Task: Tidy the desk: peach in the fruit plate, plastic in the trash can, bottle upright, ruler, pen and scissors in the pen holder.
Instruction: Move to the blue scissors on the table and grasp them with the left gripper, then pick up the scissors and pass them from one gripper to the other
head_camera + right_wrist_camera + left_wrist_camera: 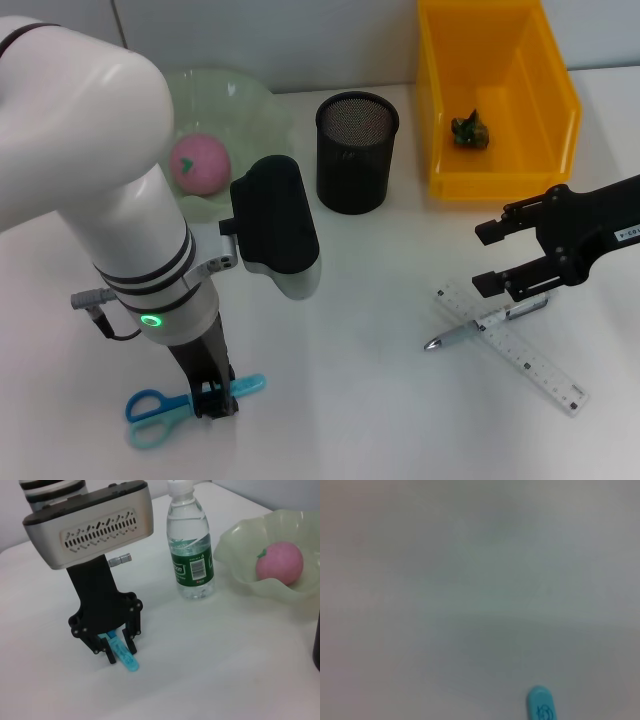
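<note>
Left gripper [214, 398]: closing around blue plastic-handled scissors [160, 412]. Right gripper [490, 258]: hovering open above clear plastic ruler [512, 345].

White desk [380, 400]: scissors [160, 410], ruler [515, 347], pen [485, 324]

A plain white desk [380, 420] meets a pale wall [300, 40] behind.

Blue scissors [190, 404], pink peach [199, 163], yellow bin [497, 100].
</note>
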